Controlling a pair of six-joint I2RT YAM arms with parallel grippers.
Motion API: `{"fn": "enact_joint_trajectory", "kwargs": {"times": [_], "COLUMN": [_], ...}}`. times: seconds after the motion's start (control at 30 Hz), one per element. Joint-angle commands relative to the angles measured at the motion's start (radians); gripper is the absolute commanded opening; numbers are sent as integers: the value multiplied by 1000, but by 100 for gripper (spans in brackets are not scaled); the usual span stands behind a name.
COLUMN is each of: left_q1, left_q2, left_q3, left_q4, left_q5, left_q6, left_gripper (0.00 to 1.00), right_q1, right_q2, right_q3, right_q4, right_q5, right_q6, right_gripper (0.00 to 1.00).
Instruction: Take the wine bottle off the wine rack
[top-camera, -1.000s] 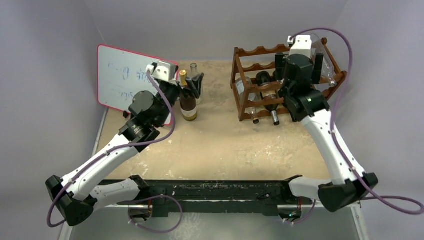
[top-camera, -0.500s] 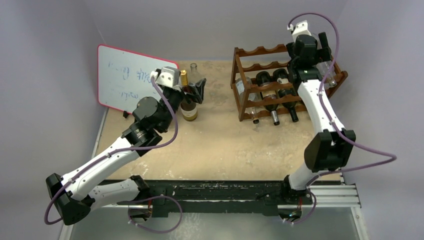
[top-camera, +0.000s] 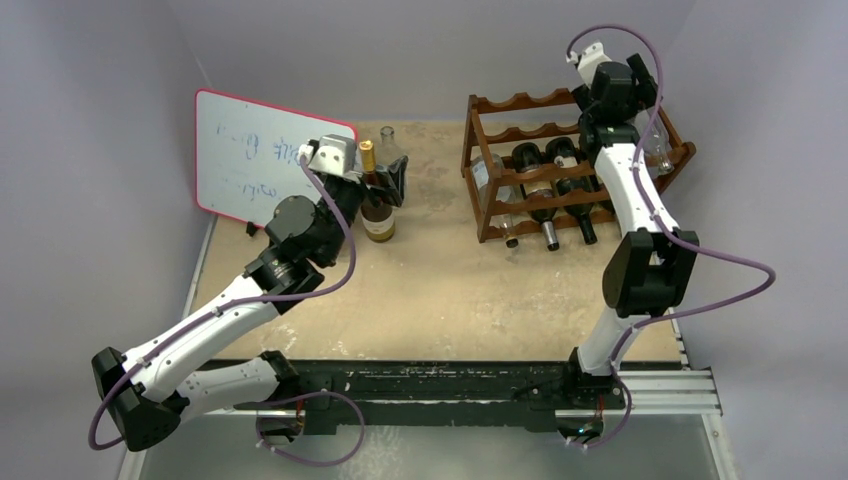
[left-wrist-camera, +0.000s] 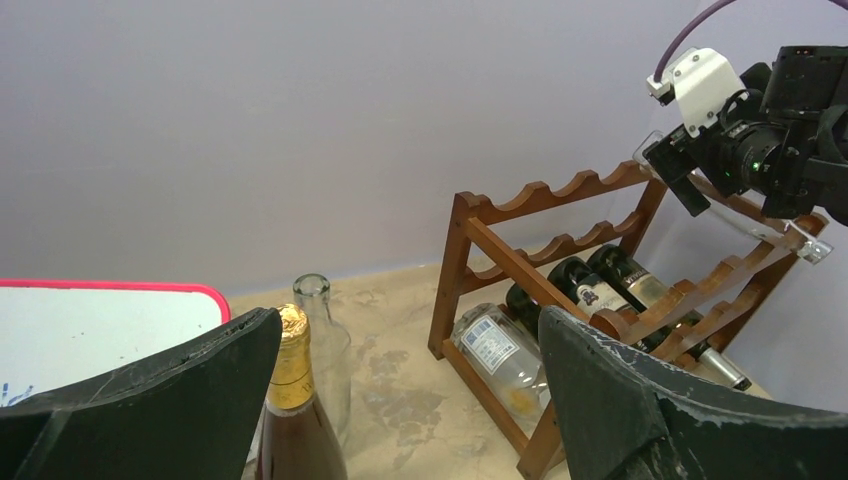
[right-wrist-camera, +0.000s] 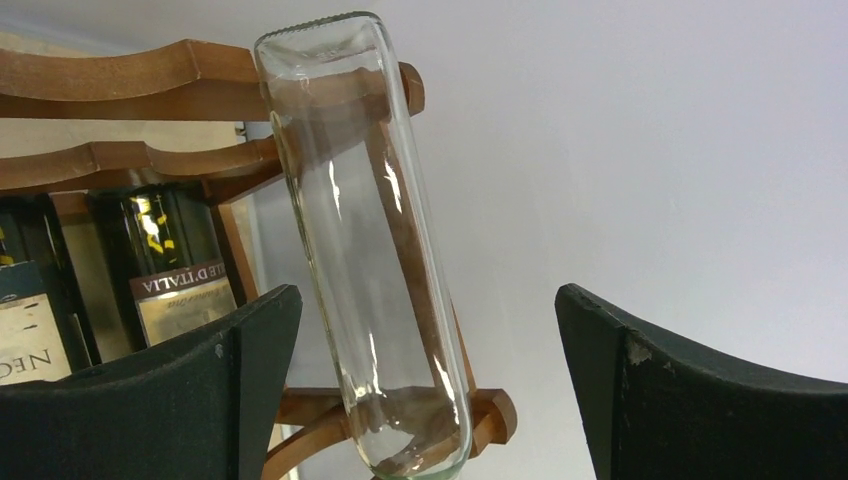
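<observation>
Right pincer (right-wrist-camera: 428, 305) is gaping wide astride the clear bottle (right-wrist-camera: 370, 250), not yet gripping it, the bottle lying across the wine rack (top-camera: 525, 100) rails near the worktop's (top-camera: 450, 290) far-right corner, so grasp and lift-off are both remaining; left pincer (left-wrist-camera: 408, 325) is hanging open near a standing amber bottle (left-wrist-camera: 293, 400).

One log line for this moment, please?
right tool: open, facing clear bottle on wine rack | left tool: open near amber bottle

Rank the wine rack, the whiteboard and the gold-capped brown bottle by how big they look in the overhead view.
Largest to smallest:
1. wine rack
2. whiteboard, fairly close behind
3. brown bottle, clearly smallest
</observation>
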Motion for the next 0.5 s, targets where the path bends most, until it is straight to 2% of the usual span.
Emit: {"fn": "enact_joint_trajectory", "kwargs": {"times": [0.0,0.47], "left_q1": [-9,-19], "left_q2": [-21,-23], "left_q3": [1,-4], "left_q4": [60,62], "left_q5": [-18,-34], "left_q6": [3,8], "left_gripper": [100,100], "right_q1": [-10,-51], "right_q2": [-8,100], "right_q3": [-21,52], "right_q4": [98,119], "right_q5": [18,39], "right_q6": [-62,-49], "right_gripper": [100,100]}}
